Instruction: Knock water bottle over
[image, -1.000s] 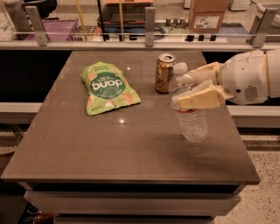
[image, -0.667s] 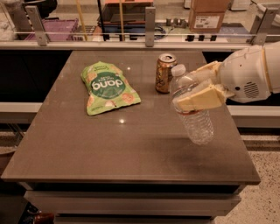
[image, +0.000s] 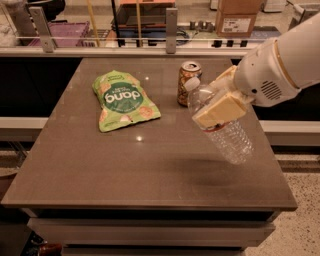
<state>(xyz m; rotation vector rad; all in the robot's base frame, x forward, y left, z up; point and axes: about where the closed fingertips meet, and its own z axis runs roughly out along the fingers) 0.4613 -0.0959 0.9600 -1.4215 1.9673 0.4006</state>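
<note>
The water bottle (image: 231, 140) is clear ribbed plastic with a white cap and a red-edged label band. It is tilted, with its cap toward the upper left in front of the can and its base toward the lower right over the table's right side. My gripper (image: 209, 101) reaches in from the right on a white arm. Its cream fingers (image: 220, 110) are shut around the bottle's upper half at the label. The bottle's base is held above the table.
A gold-brown drink can (image: 187, 82) stands upright right behind the bottle's cap. A green snack bag (image: 124, 100) lies flat at the back left. The brown table (image: 125, 170) has its right edge close beyond the bottle. Railing and boxes lie behind.
The bottle has gone from nearly upright to clearly tilted, cap toward the can and base swung right. My gripper has kept its hold and turned with it.
</note>
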